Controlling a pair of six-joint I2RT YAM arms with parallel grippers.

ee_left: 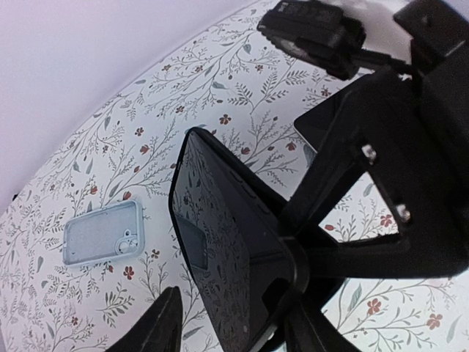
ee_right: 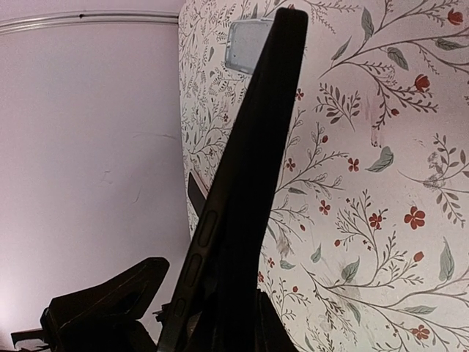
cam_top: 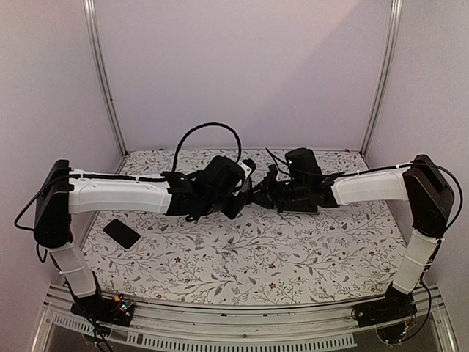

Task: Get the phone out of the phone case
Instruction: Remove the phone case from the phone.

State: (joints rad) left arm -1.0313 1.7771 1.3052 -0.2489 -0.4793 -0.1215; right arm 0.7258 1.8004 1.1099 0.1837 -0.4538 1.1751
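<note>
Above the middle of the table, a black phone [ee_left: 220, 242] sits in a black phone case [ee_right: 201, 235] with the case's side buttons showing. My right gripper [ee_right: 234, 312] is shut on one end of the cased phone, which rises edge-on from between its fingers. My left gripper [ee_left: 234, 312] straddles the same end with its jaws open. A gap shows between its left finger [ee_left: 157, 326] and the case's edge, and its other finger is mostly hidden behind the phone. In the top view both grippers [cam_top: 245, 194] [cam_top: 267, 192] meet nose to nose.
A clear, empty case [ee_left: 102, 235] lies flat on the floral table [cam_top: 293, 249], and the right wrist view shows that clear case [ee_right: 249, 44] too. Another black phone [cam_top: 121, 232] lies near the table's left edge. Walls close in the back and both sides.
</note>
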